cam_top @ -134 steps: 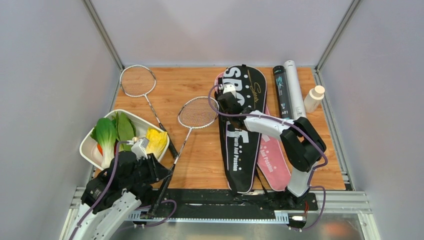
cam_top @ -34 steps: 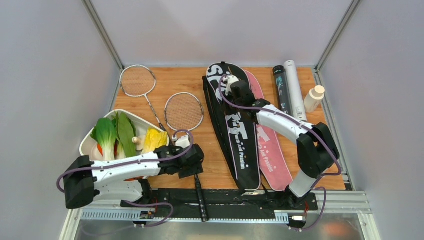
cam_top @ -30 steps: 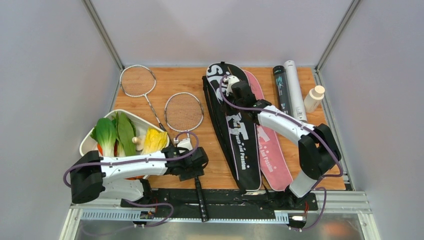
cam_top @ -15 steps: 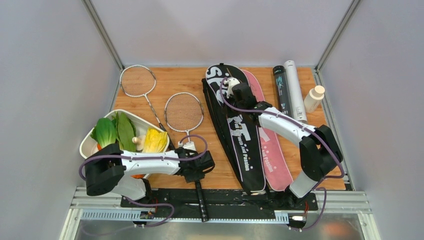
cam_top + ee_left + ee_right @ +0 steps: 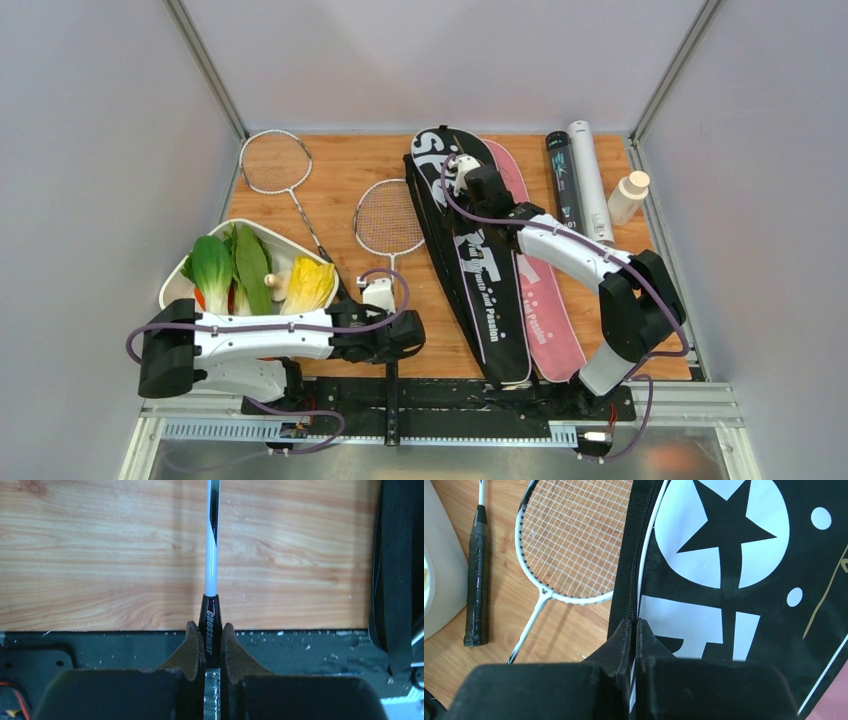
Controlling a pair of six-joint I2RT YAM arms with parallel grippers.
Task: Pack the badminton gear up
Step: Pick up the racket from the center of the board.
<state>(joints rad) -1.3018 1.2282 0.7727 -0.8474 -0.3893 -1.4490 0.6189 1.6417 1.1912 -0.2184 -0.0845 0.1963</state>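
Both clamped: L gripper (image 5: 210, 630) on racket (image 5: 212, 555) handle cone, light, head at 12; R gripper (image 5: 634, 625) on limp black bag (image 5: 774, 645) edge.

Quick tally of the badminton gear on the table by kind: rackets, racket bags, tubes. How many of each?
Rackets: 2 (far racket, near racket)
Racket bags: 2 (black bag, pink bag)
Tubes: 2 (black tube, white tube)
Total: 6

"CROSSWAY" on racket handle cone (image 5: 210, 625); "Youth And Passion" on black racket bag (image 5: 472, 285)
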